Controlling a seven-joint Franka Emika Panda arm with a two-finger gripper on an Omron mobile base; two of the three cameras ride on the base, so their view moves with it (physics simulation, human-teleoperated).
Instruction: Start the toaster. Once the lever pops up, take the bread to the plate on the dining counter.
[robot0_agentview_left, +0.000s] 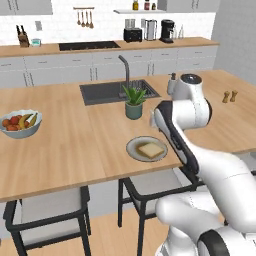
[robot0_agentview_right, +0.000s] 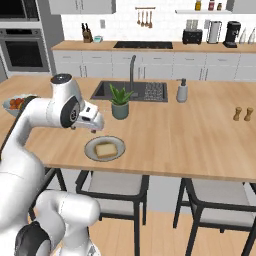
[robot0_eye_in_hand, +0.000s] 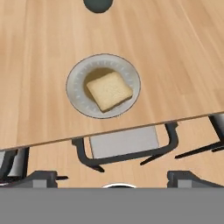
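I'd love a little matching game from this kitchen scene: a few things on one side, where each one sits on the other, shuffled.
Things:
1. bread
2. toaster
3. fruit bowl
4. potted plant

Places:
A. on the back counter, under the wall shelf
B. beside the sink on the dining counter
C. lying flat on the plate
D. near the far left end of the dining counter, seen from the left base view

Pairs: 1-C, 2-A, 3-D, 4-B
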